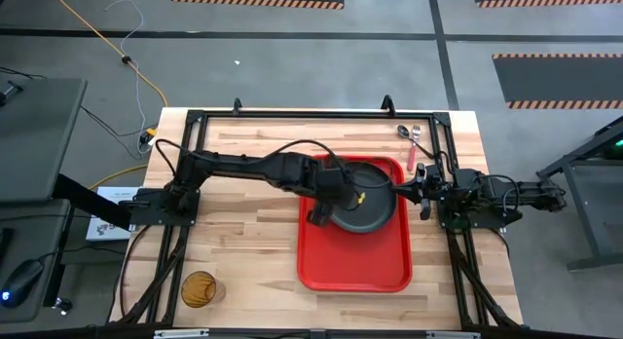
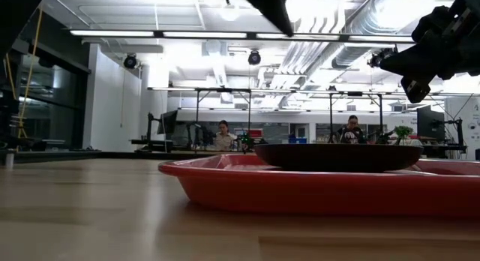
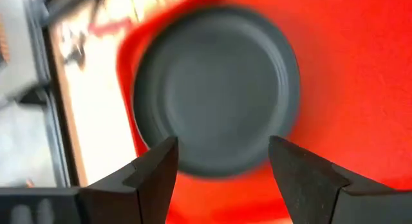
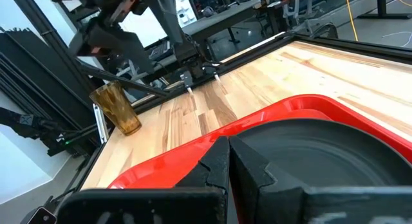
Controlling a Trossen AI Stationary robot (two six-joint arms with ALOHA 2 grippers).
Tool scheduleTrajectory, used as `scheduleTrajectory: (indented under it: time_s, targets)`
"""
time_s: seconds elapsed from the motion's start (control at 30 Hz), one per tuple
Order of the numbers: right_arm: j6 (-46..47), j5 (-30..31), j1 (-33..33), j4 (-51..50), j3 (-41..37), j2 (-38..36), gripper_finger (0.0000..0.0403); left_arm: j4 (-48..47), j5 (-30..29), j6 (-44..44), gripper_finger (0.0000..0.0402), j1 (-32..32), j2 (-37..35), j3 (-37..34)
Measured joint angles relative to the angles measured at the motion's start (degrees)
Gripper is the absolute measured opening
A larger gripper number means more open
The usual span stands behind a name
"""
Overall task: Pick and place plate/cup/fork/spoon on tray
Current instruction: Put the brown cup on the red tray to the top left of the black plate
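The dark plate [image 1: 370,205] lies flat on the red tray [image 1: 355,266], toward the tray's far right; both also show in the low view, the plate [image 2: 330,156] on the tray [image 2: 300,192]. My left gripper [image 3: 222,166] is open and hovers above the plate's left rim [image 3: 193,166], touching nothing; it also shows in the high view [image 1: 341,203]. My right gripper [image 4: 228,161] is shut and empty just past the tray's right edge [image 1: 424,195]. The amber cup [image 1: 200,288] stands near the table's near left. The fork [image 1: 412,152] and the spoon [image 1: 403,131] lie at the far right.
A black frame rail [image 1: 311,115] runs along the table's far edge, and more rails run down the sides. Bare wood [image 1: 243,242] lies between the tray and the cup. People sit at desks in the room behind [image 2: 223,133].
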Motion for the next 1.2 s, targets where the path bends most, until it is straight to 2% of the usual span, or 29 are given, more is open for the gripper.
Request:
scheduleTrajectory:
  time_s: [0.13,0.27,0.63,0.77,0.97,1.1,1.2]
  targets:
    - [-0.01,-0.01,0.0,0.01,0.0,0.0,0.0,-11.15,2.39,-6.37,0.023,-1.95,-0.77,0.58]
    - [0.0,0.01,-0.01,0.0,0.0,0.0,0.0,-16.27,6.31,-10.32,0.0228,-5.64,-2.74,0.53]
    - [0.0,-0.02,0.0,0.01,0.0,1.03,0.0,-13.9,7.14,-15.37,0.0227,-19.46,-16.31,0.58]
    - [-0.01,0.03,0.0,0.01,0.0,1.36,0.0,-15.63,2.63,-20.0,0.0227,-24.51,-20.57,0.58]
    - [-0.01,-0.05,0.01,-0.01,0.0,1.7,0.0,-24.55,-9.53,-32.02,0.0227,-33.26,-22.49,0.36]
    - [0.0,-0.02,0.01,-0.01,0.0,1.86,0.0,-23.81,-9.46,-38.5,0.0227,-39.17,-24.19,-5.73]
    - [0.01,-0.03,0.0,-0.01,0.0,1.86,0.0,-23.83,-8.28,-45.37,0.0227,-43.02,-26.63,-13.85]
